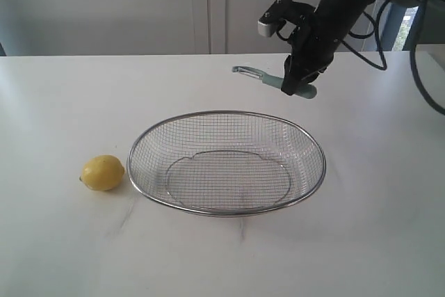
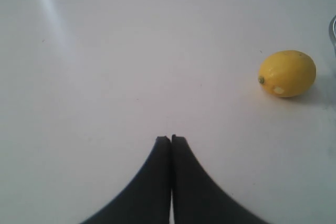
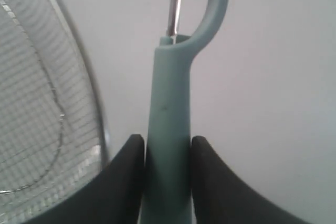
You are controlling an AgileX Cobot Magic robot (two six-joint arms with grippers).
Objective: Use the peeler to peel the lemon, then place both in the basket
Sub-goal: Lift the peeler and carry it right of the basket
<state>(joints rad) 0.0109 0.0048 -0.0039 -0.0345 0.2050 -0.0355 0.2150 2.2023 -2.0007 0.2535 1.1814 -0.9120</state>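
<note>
My right claw [image 1: 300, 80] pinches the peeler [image 1: 268, 77] aloft; my left claw [image 2: 171, 140] is closed, empty. On 1 narrow grip, the peeler may twist against the lemon [image 1: 103, 172].

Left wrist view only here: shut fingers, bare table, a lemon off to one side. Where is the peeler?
Observer: The right gripper is shut on the peeler, holding it by the handle above the table, beyond the far rim of the basket.
Operator: Anything in the basket?
Observer: Nothing; it is empty.
Operator: How close is the lemon to it?
Observer: The lemon lies on the table just beside its rim, on the exterior view's left.
</note>
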